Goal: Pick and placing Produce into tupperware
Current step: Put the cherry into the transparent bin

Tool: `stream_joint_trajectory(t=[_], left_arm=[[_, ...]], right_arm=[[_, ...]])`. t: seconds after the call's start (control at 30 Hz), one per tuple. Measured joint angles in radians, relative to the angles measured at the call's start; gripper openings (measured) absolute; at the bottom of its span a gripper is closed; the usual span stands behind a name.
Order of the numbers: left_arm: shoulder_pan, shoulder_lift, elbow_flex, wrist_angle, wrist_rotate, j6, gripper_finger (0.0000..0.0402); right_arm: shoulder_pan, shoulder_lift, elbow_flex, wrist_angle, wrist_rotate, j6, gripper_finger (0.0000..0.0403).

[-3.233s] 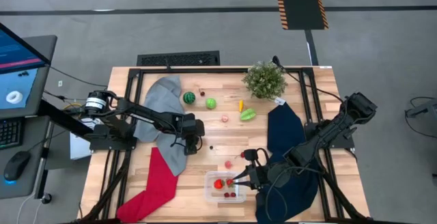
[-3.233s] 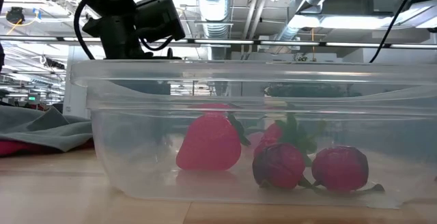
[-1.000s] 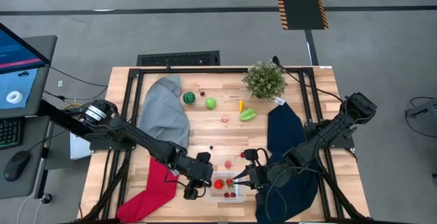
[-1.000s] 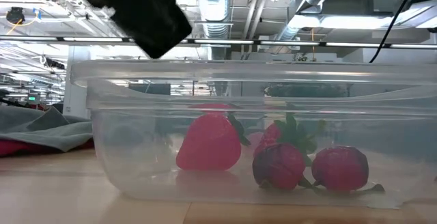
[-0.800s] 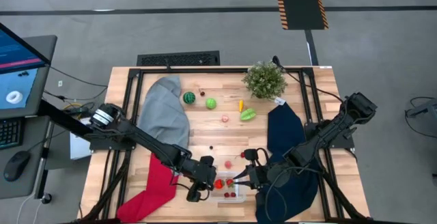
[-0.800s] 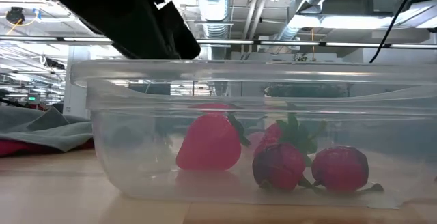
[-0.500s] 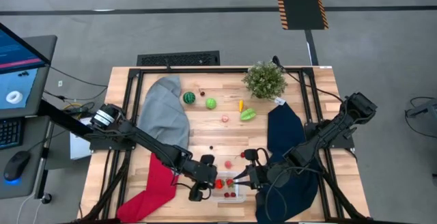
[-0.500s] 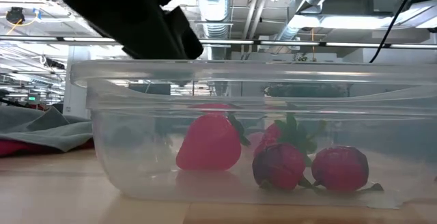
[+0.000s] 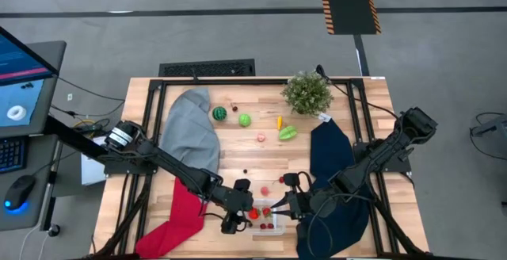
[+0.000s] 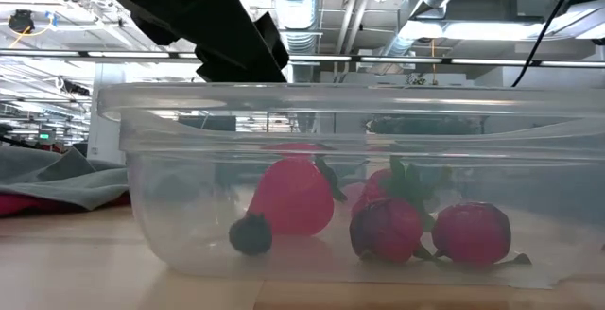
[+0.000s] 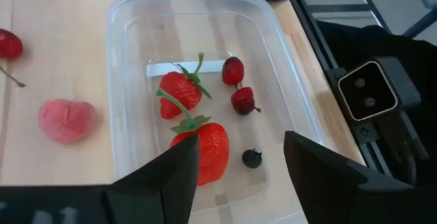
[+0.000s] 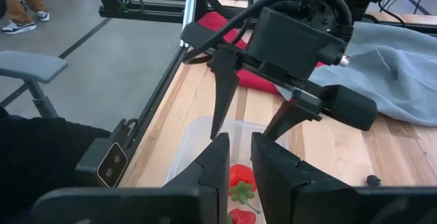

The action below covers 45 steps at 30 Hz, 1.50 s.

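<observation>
The clear tupperware (image 9: 261, 216) stands near the table's near edge. Inside it lie two strawberries (image 11: 181, 91), two dark red fruits (image 11: 233, 70) and a small dark berry (image 11: 252, 158). My left gripper (image 11: 240, 142) hangs open just above the tupperware's left end, with nothing between its fingers. My right gripper (image 12: 240, 157) hovers over the tupperware's right end, a narrow empty gap between its fingers. A pink fruit (image 9: 264, 189) lies on the wood just beyond the tupperware. At the far side lie the striped melon ball (image 9: 219, 113), a green fruit (image 9: 245, 120) and other produce.
The potted plant (image 9: 306, 92) stands at the far edge. A grey cloth (image 9: 190, 129) and a red cloth (image 9: 178, 216) cover the left part. A dark blue cloth (image 9: 333, 165) lies under my right arm. A red cherry (image 11: 8, 44) lies beside the pink fruit.
My left gripper has risen and moved toward the near edge and a little toward the table's right edge, ending just above the tupperware's left end. A small dark berry has dropped into the tupperware and now lies on its floor in front of the large strawberry.
</observation>
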Motion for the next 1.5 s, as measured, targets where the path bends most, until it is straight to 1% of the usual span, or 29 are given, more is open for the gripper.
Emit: stream_joint_trajectory(t=[0.17,0.3,0.4,0.47,0.57,0.63,0.77,0.87,0.97,1.17,1.23,1.33,1.4,1.5], left_arm=[[0.000,0.000,0.000,0.006,-0.004,0.082,0.0205],[0.000,-0.001,0.000,0.063,-0.024,0.134,0.0200],[0.003,-0.001,0.000,0.084,-0.024,0.165,0.0199],[0.004,-0.009,0.000,0.076,-0.026,0.186,0.0199],[0.004,-0.036,-0.004,0.087,-0.032,0.224,0.0198],[0.004,-0.077,-0.022,0.118,-0.032,0.260,0.0198],[0.004,-0.226,-0.100,0.138,-0.059,0.305,0.0198],[0.009,-0.375,-0.188,0.138,-0.121,0.319,0.0198],[0.011,-0.540,-0.299,0.163,-0.200,0.324,0.0198],[0.036,-0.851,-0.541,0.261,-0.318,0.334,0.0198],[0.050,-0.930,-0.611,0.296,-0.355,0.323,0.0198],[0.063,-1.022,-0.696,0.322,-0.372,0.305,0.0198],[0.067,-1.064,-0.738,0.338,-0.377,0.301,0.0198],[0.066,-1.099,-0.773,0.340,-0.378,0.316,0.0198]], right_arm=[[-0.009,0.000,0.000,0.000,0.000,-0.008,0.0087],[-0.051,-0.012,0.000,-0.017,-0.010,-0.025,0.0087],[-0.109,-0.066,0.000,-0.089,-0.055,-0.009,0.0087],[-0.147,-0.111,0.000,-0.172,-0.079,0.006,0.0087],[-0.198,-0.196,-0.001,-0.267,-0.082,0.010,0.0087],[-0.226,-0.256,-0.001,-0.320,-0.084,0.009,0.0087],[-0.271,-0.356,-0.001,-0.379,-0.102,-0.003,0.0087],[-0.298,-0.408,0.000,-0.419,-0.104,-0.026,0.0087],[-0.324,-0.446,0.000,-0.469,-0.103,-0.036,0.0087],[-0.376,-0.496,0.000,-0.584,-0.106,-0.046,0.0087],[-0.393,-0.496,0.001,-0.631,-0.106,-0.017,0.0087],[-0.406,-0.472,0.000,-0.710,-0.105,0.059,0.0087],[-0.413,-0.434,0.000,-0.751,-0.106,0.093,0.0087],[-0.408,-0.355,0.000,-0.756,-0.119,0.102,0.0087]])
